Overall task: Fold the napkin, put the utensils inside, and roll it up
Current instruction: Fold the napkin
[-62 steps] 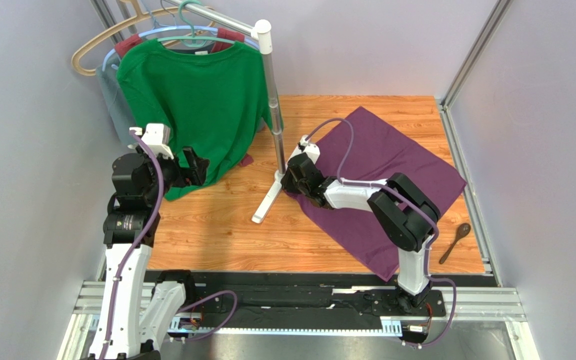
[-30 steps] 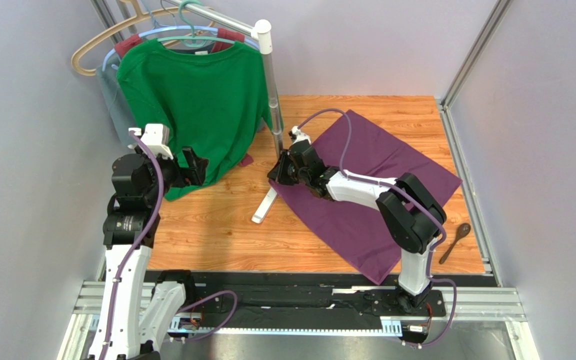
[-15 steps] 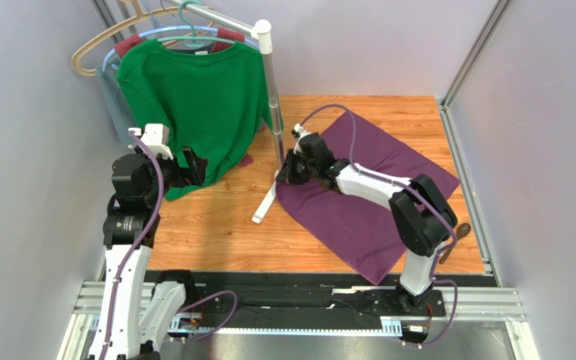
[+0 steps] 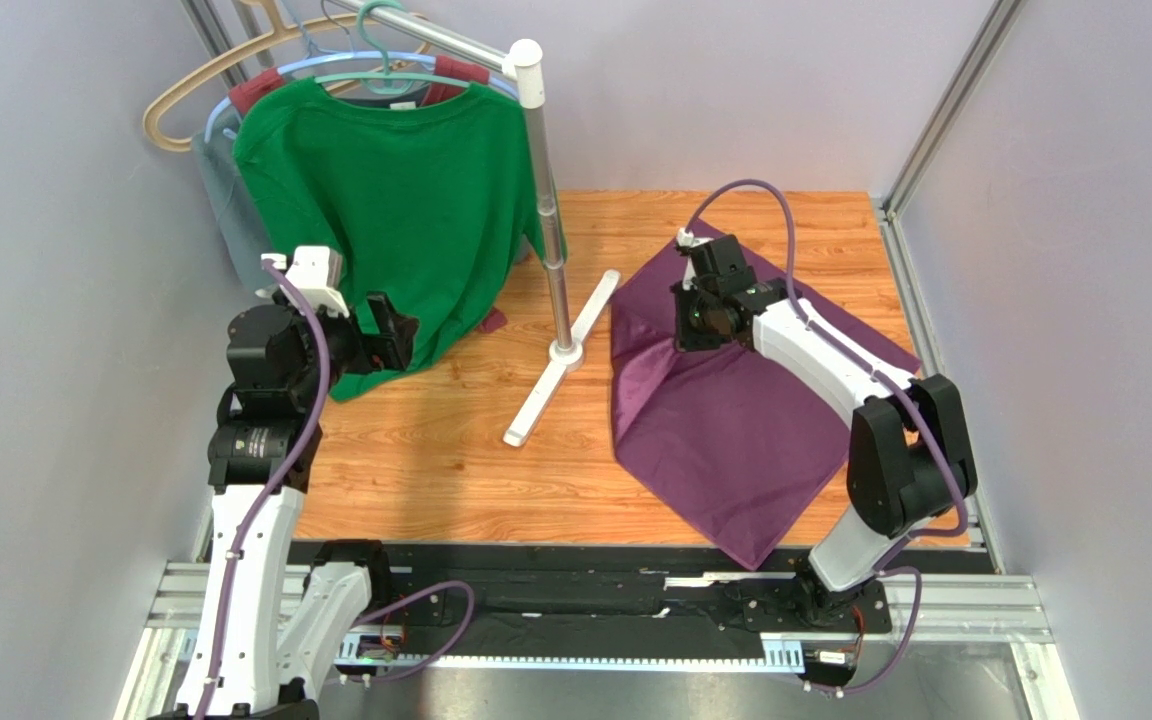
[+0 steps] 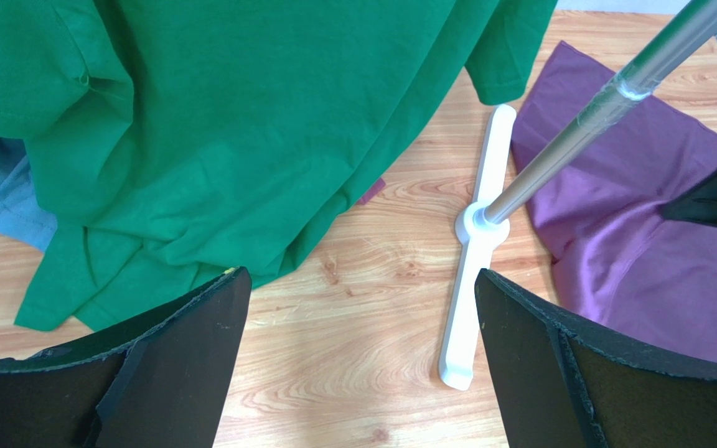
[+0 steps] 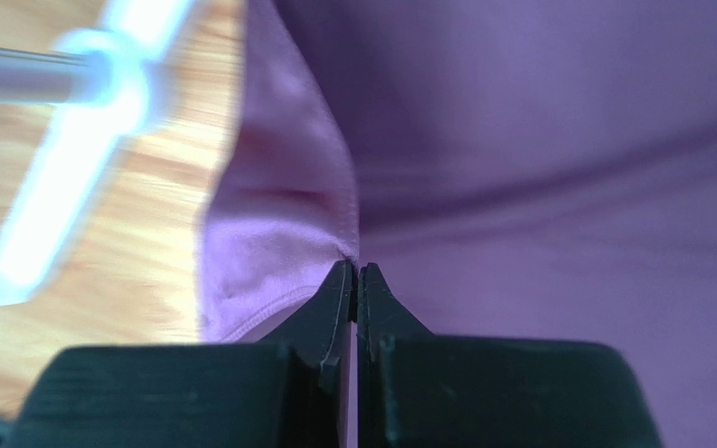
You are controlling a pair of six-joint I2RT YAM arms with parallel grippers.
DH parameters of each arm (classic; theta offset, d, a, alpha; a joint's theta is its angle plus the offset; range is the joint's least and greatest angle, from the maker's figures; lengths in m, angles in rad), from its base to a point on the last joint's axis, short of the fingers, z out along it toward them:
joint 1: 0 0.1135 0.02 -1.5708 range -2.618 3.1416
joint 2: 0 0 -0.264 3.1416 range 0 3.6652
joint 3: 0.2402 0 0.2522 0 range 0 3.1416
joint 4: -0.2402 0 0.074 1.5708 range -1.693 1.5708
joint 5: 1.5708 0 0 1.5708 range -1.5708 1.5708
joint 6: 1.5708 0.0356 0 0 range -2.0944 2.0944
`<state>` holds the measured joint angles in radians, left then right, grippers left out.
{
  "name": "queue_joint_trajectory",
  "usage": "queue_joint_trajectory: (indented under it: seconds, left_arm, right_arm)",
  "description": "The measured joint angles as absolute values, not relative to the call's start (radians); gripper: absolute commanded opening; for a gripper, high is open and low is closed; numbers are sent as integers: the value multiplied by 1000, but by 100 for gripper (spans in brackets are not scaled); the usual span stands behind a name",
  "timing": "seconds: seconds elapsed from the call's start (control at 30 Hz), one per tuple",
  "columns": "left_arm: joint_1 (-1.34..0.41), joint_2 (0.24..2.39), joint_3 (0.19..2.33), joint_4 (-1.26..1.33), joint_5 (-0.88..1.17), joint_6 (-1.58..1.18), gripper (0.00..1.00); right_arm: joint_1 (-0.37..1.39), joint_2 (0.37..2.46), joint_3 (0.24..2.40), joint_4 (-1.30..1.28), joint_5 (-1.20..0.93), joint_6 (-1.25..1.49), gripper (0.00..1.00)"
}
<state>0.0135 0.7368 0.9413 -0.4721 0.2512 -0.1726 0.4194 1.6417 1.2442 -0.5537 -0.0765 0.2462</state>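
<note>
Top view is bright and evenly lit, crisp edge to edge, with only soft, faint shadows on the table point(image 4: 432, 465). Left wrist view is just as sharp, with a white glare streak running down the pole point(image 5: 615, 89). Right wrist view is the rough spot: the rack foot point(image 6: 63, 140) is blown out bluish-white and smeared, the wood beside it is blurred, and the napkin point(image 6: 568, 187) is soft and out of focus.
</note>
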Motion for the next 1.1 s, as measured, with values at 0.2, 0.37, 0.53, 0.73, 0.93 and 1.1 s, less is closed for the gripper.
queue_joint_trajectory:
  seconds: [0.2,0.37,0.53,0.73,0.93,1.1]
  left_arm:
    - [12,753,941,-473,245,-173,99]
    - [8,753,941,-473,244,-173,99]
    - [-20,753,941,-473,237,-172,99]
    - [-38,753,941,-474,222,-169,99]
    - [-61,753,941,-476,198,-157,99]
    - [-86,755,941,-477,183,-149,99]
  right_arm:
    - [387,1639,1264,-698,149,138,0]
    - [347,1613,1263,-750,280,68,0]
    - [294,1611,1263,-767,389,-1,0]
    - [227,1712,1324,-811,500,-68,0]
    - [163,1776,1353,-850,575,-113,0]
    - [108,1789,1396,-860,599,-151,0]
